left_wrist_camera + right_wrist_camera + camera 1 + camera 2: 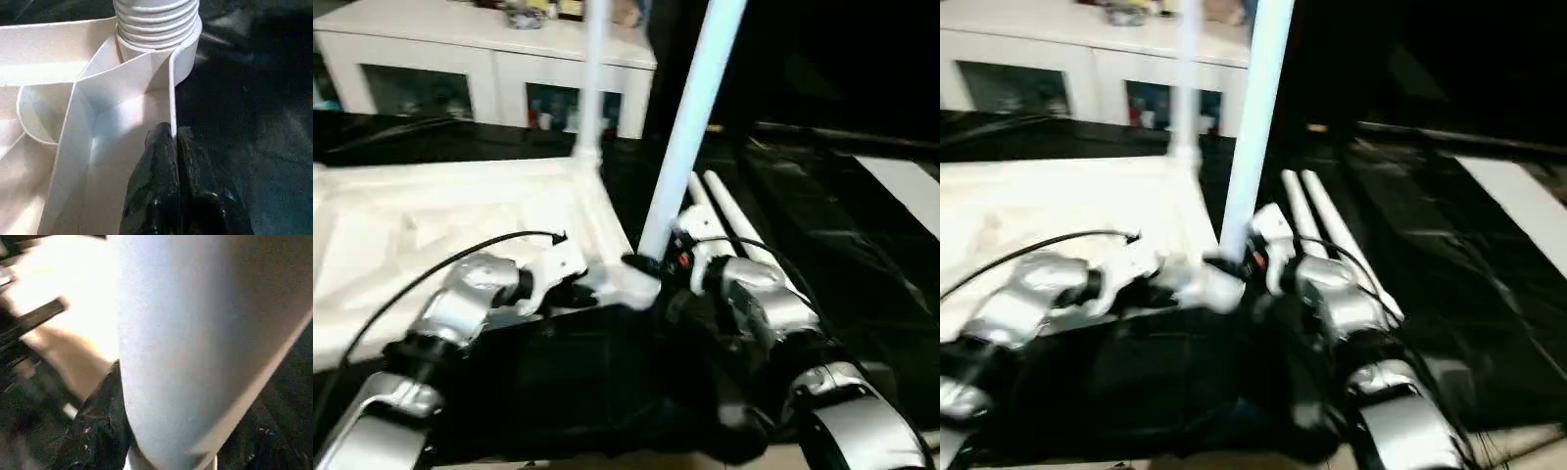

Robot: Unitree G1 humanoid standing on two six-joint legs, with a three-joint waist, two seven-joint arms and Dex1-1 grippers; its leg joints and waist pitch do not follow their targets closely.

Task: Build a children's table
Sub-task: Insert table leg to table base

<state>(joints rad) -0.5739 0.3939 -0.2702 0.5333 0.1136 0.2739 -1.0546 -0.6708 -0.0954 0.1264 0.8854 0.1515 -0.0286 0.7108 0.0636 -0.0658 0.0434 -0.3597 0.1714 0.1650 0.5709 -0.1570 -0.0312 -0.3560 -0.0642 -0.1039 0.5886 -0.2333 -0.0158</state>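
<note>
While left jaws point(173, 139) pinch tabletop rim point(171, 83), right jaws point(656, 269) clasp leg point(690, 127) standing in corner socket point(641, 284).

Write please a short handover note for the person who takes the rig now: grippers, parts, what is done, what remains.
Left gripper: shut on the side wall of the table top, near the corner socket.
Right gripper: holds a leg upright at that near corner; its threaded end sits in the socket.
Done: one leg stands in the far corner.
Left: seat this leg fully, then fit the two legs lying on the black table.
</note>
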